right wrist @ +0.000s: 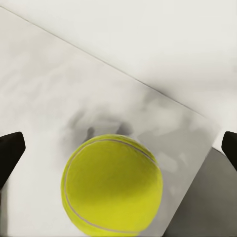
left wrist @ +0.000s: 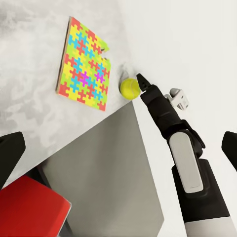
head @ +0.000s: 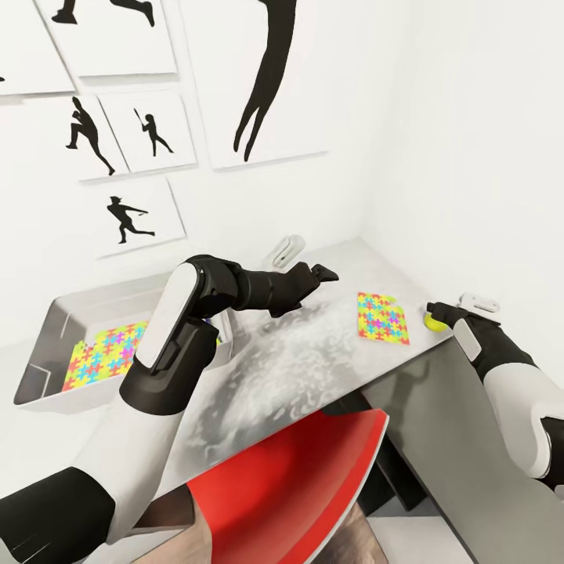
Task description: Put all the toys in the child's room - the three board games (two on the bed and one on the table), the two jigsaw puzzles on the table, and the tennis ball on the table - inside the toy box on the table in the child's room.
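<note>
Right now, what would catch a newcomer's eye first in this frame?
The bright jigsaw puzzle lying on the table, with the tennis ball at the table's corner and the right gripper open around it. Another puzzle already lies in the toy box.

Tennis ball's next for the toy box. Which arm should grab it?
Right. The right gripper is open and lined up on the tennis ball at the table's edge, fingers either side in the right wrist view. The left gripper hovers farther off, nearer the jigsaw puzzle.

Bright even light, soft shadows
</note>
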Motion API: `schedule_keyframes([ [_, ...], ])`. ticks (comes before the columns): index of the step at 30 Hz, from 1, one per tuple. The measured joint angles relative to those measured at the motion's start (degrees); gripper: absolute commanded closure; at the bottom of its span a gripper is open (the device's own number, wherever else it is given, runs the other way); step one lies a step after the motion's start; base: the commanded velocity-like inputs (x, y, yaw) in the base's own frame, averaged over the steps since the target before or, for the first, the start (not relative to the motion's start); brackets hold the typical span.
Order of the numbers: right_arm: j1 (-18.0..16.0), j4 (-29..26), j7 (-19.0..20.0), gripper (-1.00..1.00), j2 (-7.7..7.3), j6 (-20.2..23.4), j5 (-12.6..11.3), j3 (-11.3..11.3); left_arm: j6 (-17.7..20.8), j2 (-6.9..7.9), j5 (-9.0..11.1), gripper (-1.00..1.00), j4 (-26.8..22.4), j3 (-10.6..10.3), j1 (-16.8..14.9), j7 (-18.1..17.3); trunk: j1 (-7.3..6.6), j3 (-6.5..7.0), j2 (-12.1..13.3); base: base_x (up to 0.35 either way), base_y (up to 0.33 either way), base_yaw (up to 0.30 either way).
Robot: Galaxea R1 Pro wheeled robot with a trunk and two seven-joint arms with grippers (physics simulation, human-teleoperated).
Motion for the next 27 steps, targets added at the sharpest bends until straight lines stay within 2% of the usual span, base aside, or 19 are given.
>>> schedule_keyframes([
  [9, 0.0, 0.0, 0.0, -1.00, 0.10, 0.0, 0.1, -0.1, 0.0, 0.07, -0.1, -1.00, 0.1, 0.1, 0.1, 0.0, 1.98, -1.70, -3.6, 0.000, 0.000, 0.000],
  [19, 0.0, 0.1, 0.0, -1.00, 0.23, 0.1, 0.0, -0.1, 0.0, 0.15, 0.0, -1.00, 0.2, 0.3, 0.2, 0.1, 1.98, -1.71, -3.6, 0.000, 0.000, 0.000],
  [22, 0.0, 0.0, 0.1, -1.00, 0.23, 3.3, 0.0, 0.0, 0.0, 0.15, 0.0, -1.00, 0.2, 0.3, 0.2, 0.1, 1.98, -1.71, -3.6, 0.000, 0.000, 0.000],
  [27, 0.0, 0.0, 0.1, -1.00, 0.23, 5.0, 0.0, 0.0, 0.0, 0.14, 0.1, -1.00, 0.2, 0.3, 0.2, 0.1, 1.98, -1.71, -3.6, 0.000, 0.000, 0.000],
])
